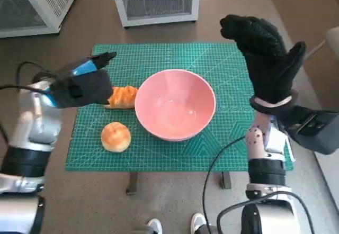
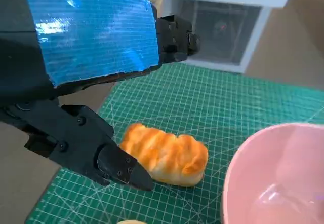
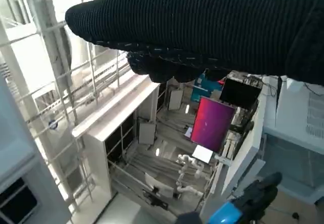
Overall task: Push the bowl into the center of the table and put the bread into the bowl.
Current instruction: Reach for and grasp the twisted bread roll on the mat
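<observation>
Blue tape is covering the back of the left hand [image 1: 83, 87], which is hovering low over the left part of the green cutting mat [image 1: 159, 59] with its black fingers [image 2: 116, 165] spread apart and holding nothing; in the left wrist view one fingertip is sitting just beside the near end of the elongated golden bread loaf [image 2: 166, 154], with the other fingers reaching out above and beyond it, so the hand is still above and to the left of the loaf, not yet around it. That loaf [image 1: 123, 97] is lying on the mat right against the left rim of the pink bowl [image 1: 175, 104], and a round bread roll [image 1: 116, 136] is sitting nearer the robot, close to the bowl but apart from it. The bowl is standing upright and empty at about the middle of the tabletop, so the pushing step looks done and the step in hand seems to be the grasp of the loaf. The next move is calling for the left fingers to come down around the loaf, close on the loaf's sides, lift it over the rim without nudging the bowl, and release it inside. Further right, the gloved right hand [image 1: 265, 54] is raised well above the mat's right edge, fingers loosely together and gripping nothing.
</observation>
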Tool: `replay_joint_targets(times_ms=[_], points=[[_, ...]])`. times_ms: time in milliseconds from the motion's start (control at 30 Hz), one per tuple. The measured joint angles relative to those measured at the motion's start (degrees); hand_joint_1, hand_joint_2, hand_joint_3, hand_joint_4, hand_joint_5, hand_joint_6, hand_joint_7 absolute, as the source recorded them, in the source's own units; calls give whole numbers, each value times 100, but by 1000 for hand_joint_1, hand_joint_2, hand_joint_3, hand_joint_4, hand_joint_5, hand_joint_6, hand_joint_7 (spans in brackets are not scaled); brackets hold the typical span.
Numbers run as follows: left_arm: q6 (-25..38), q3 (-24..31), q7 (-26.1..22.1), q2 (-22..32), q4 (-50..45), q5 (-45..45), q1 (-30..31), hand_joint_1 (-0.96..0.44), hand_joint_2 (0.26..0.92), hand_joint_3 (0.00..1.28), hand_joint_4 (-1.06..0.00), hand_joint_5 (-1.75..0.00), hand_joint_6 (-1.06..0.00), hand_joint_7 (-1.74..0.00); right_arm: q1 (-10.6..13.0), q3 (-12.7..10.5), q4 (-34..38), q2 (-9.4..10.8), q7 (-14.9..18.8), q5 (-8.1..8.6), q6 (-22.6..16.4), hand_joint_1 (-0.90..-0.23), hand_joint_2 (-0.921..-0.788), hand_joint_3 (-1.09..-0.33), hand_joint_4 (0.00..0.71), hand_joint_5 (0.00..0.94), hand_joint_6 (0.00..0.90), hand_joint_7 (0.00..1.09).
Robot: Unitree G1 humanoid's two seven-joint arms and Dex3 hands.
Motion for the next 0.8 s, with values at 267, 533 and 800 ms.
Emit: replay_joint_targets(times_ms=[267,533,800], points=[[40,-297,211,-328,665,236,-189,-28,692,14,1,1,-144,-75,34,25,-66,1,-33,3,97,-590,-921,-673,248,17,13,618],[-169,-573,561,-611,1655,421,-544,-45,700,17,-11,-5,-165,-65,59,34,-111,0,-77,1,167,-600,-921,-653,248,14,16,630],[-580,-853,982,-923,2703,551,-817,-92,706,17,-62,-17,-178,-44,73,35,-135,-2,-103,2,259,-602,-921,-641,253,14,23,639]])
